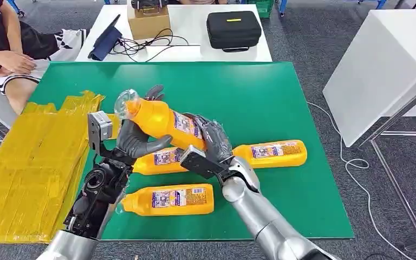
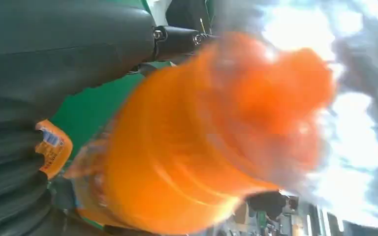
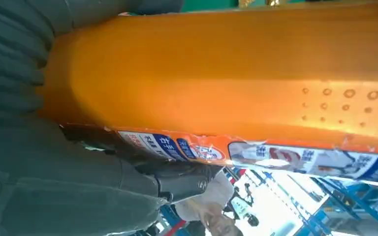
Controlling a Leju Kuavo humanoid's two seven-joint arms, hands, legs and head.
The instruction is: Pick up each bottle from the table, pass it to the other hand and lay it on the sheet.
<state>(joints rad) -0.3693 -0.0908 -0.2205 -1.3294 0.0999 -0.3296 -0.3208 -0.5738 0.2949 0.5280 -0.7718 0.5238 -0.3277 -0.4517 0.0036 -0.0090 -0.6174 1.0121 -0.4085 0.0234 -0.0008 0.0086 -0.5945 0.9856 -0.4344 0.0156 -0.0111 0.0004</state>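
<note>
Orange bottles (image 1: 168, 199), green table (image 1: 271, 97)

both hands (image 1: 141, 142) (image 1: 212, 140) grip one orange bottle (image 1: 160, 120) above the table (image 1: 260, 97).

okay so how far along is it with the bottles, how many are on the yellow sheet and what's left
None lie on the yellow sheet yet. One orange bottle is in mid-handover above the green table: the left hand grips its neck end and the right hand its base end. Three more bottles lie on the table: one near the front edge, one partly behind the hands, one to the right.
</note>
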